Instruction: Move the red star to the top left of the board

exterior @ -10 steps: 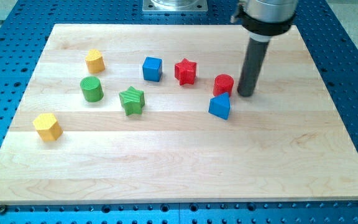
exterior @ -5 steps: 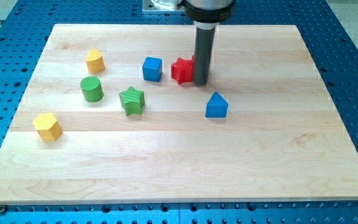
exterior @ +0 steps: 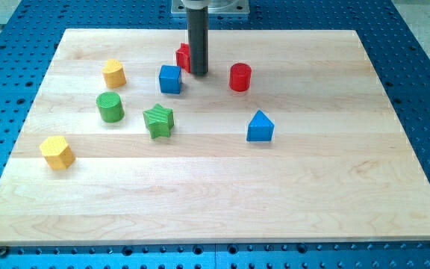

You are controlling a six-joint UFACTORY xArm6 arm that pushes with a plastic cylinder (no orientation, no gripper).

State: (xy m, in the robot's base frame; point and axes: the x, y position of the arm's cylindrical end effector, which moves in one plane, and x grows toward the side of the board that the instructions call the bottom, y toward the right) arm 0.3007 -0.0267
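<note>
Red star [exterior: 183, 57] at 12 o'clock on board [exterior: 334, 194], mostly hidden behind rod. My tip [exterior: 198, 73] bare, nothing gripped, touching star's 3 o'clock side. Blue cube [exterior: 170, 78] just beside, 7 o'clock. Push underway; next: drive toward 10 o'clock, clearing cube.

I have one camera only, set high off the board's [exterior: 394, 187] near edge and tilted down across it toward the arm's base plate [exterior: 210, 7] at the view's top. It sits far enough back that all four edges of the board fit, with blue perforated table [exterior: 424, 67] framing every side. There is no second view to overlap.
</note>
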